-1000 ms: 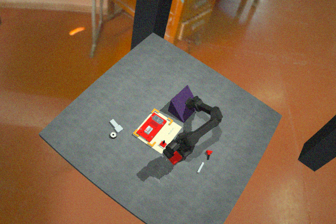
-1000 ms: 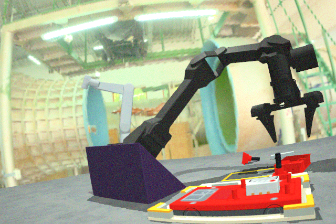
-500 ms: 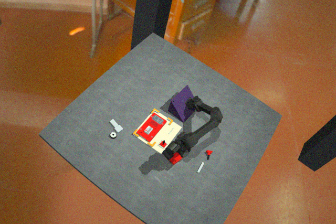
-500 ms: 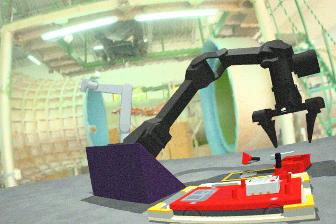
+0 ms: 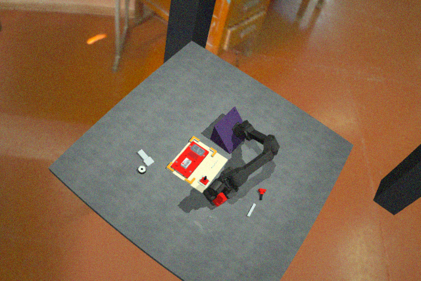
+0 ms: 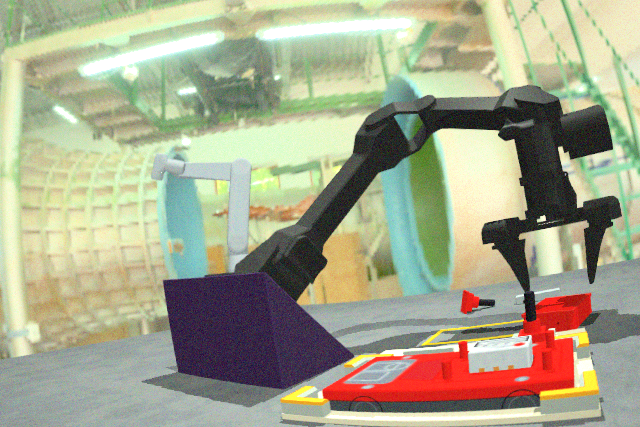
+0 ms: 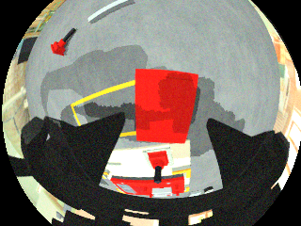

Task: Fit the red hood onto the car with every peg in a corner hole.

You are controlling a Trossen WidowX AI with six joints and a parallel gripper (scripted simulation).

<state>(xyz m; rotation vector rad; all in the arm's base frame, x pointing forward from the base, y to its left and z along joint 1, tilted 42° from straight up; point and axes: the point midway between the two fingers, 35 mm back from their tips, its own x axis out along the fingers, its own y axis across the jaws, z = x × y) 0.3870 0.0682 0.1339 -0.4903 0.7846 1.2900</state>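
The red hood (image 5: 221,199) (image 6: 564,307) (image 7: 166,104) lies flat on the table just past the jig's corner. My gripper (image 5: 214,193) (image 6: 558,281) (image 7: 168,120) is open and empty. It hangs straight above the hood with the fingertips a little above its roof, one on each side in the wrist view. The red chassis (image 5: 191,159) (image 6: 444,376) (image 7: 147,185) sits in the cream jig (image 5: 217,162) (image 6: 454,417) with yellow corner brackets. The white engine block (image 5: 185,163) (image 6: 500,353) is on the deck, with short red pegs (image 6: 462,348) beside it.
A red post with a black knob (image 5: 204,179) (image 6: 529,308) (image 7: 158,166) stands on the jig between chassis and hood. A red-and-black screw (image 5: 261,192) (image 6: 473,301) (image 7: 59,45) and a white bar (image 5: 251,210) (image 7: 109,9) lie nearby. The purple wedge base (image 5: 225,131) (image 6: 242,329) stands behind. A grey piece (image 5: 145,156) and wheel (image 5: 141,169) lie left.
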